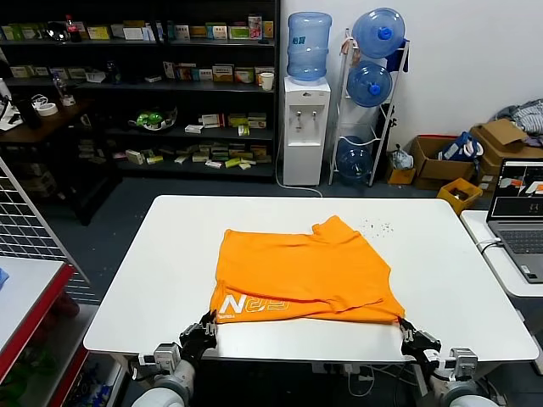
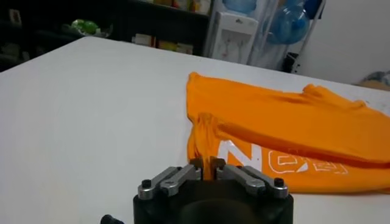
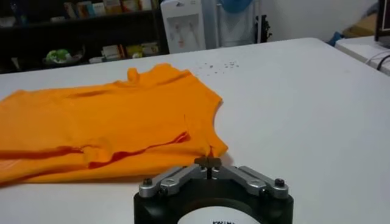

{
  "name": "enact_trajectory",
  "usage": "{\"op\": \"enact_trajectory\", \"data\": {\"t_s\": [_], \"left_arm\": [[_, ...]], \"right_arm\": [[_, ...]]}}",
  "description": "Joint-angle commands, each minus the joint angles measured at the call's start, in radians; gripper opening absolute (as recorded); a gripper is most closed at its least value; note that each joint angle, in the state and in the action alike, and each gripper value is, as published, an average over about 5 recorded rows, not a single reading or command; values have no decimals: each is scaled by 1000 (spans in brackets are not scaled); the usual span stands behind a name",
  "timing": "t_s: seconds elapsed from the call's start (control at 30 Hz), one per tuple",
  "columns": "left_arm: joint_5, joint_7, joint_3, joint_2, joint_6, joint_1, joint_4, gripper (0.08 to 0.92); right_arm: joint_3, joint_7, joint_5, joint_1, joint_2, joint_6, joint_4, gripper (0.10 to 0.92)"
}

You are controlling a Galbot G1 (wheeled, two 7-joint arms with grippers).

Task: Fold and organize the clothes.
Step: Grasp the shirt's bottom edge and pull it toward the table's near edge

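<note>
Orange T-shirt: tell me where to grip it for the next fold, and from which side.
Grip the orange T-shirt at its two near corners, coming from the table's near edge. That edge lies straight and closest; the left pincer and right pincer are pinched there.

A white desk (image 1: 153,280) stands on a dark grey floor (image 1: 127,199). Behind it, dark shelving (image 1: 144,85) stocked with boxed goods lines the rear wall on the left. A white water dispenser (image 1: 305,127) carries a blue bottle, beside a rack of blue water bottles (image 1: 373,85) against a white wall (image 1: 475,51). Cardboard boxes (image 1: 441,157) sit on the floor at right; a laptop (image 1: 522,216) rests on a side table.
</note>
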State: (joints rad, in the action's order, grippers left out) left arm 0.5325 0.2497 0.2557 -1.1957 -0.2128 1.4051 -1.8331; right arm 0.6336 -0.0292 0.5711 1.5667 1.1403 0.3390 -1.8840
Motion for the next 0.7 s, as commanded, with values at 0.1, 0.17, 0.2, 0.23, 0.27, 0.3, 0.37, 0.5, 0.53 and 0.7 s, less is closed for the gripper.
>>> {"op": "enact_trajectory", "data": {"t_s": [0.1, 0.17, 0.2, 0.23, 0.27, 0.3, 0.37, 0.5, 0.53, 0.7], "left_arm": [[31, 18, 24, 47, -9, 43, -71, 91], [53, 20, 42, 66, -17, 68, -100, 89], [64, 21, 51, 74, -21, 82, -113, 89], [72, 21, 59, 80, -24, 95, -124, 89], [78, 21, 66, 85, -26, 107, -133, 89], [82, 22, 72, 88, -27, 120, -143, 89], [83, 20, 80, 92, -28, 143, -157, 89], [84, 14, 88, 91, -36, 191, -190, 89], [84, 13, 88, 90, -39, 202, -197, 89], [78, 16, 98, 82, -49, 244, -224, 147]], "right_arm": [[31, -10, 20, 81, -15, 4, -69, 123], [45, -12, 23, 116, -17, 6, -96, 123], [50, -13, 24, 134, -17, 7, -109, 123], [55, -14, 23, 153, -15, 8, -122, 123], [60, -15, 22, 170, -14, 9, -133, 123], [64, -15, 20, 188, -12, 9, -144, 123], [72, -14, 14, 225, -7, 11, -165, 123], [80, -13, -18, 280, 7, 15, -189, 127], [83, -14, -29, 287, 9, 13, -192, 136], [120, -23, -56, 278, -1, 12, -226, 258]]}}
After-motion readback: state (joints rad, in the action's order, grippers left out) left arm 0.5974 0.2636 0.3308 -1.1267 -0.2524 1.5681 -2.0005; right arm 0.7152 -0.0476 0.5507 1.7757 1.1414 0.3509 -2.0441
